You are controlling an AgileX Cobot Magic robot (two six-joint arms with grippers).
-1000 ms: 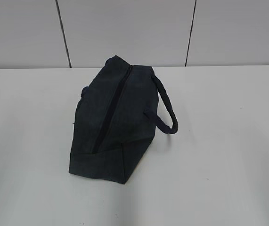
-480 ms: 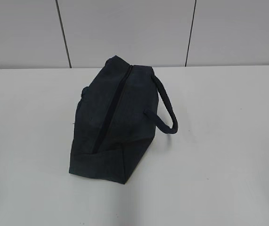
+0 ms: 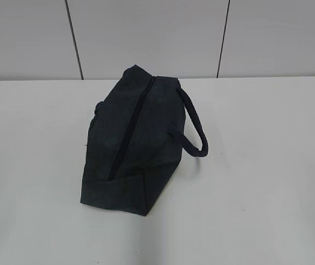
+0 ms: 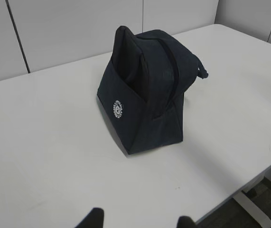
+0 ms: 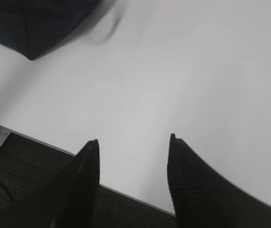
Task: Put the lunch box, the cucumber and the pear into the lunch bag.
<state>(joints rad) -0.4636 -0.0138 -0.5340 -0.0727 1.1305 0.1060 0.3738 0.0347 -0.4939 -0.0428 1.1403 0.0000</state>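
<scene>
The dark navy lunch bag (image 3: 135, 141) stands on the white table (image 3: 267, 165) with its zipper shut and its strap handle (image 3: 197, 130) hanging to the right. It also shows in the left wrist view (image 4: 147, 92) and as a corner in the right wrist view (image 5: 31, 23). The lunch box, the cucumber and the pear are out of view. My left gripper (image 4: 140, 219) is open and empty, well in front of the bag. My right gripper (image 5: 133, 141) is open and empty over the table's front edge. Neither gripper shows in the exterior view.
The table's front edge (image 5: 40, 142) runs under my right gripper, with dark floor below. A grey panelled wall (image 3: 146, 33) stands behind the table. A table leg (image 4: 256, 209) shows at the lower right of the left wrist view.
</scene>
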